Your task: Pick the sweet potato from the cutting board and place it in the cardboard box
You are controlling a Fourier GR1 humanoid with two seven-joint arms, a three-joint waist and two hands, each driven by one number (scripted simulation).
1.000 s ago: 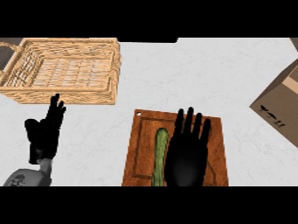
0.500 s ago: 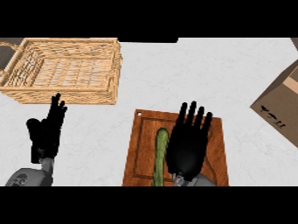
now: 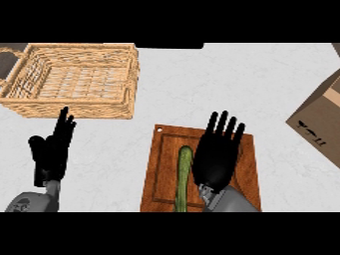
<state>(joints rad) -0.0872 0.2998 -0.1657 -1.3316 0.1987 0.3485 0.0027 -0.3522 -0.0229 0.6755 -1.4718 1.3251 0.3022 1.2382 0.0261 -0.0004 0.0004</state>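
Right robot hand [image 3: 217,162] moved forward over cutting board [image 3: 165,149], fingers wide | just beside green vegetable [image 3: 184,172] | left robot hand [image 3: 51,154] wide, resting

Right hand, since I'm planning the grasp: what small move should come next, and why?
Probably shift the right hand a little left and down onto the long green vegetable: its fingers are straight and open over the cutting board, beside the vegetable and not yet curled round it.

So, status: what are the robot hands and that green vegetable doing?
Right robot hand open over cutting board, holding nothing. Left robot hand open, resting lower left. Green vegetable lies on board. Right robot hand between it and cardboard box.
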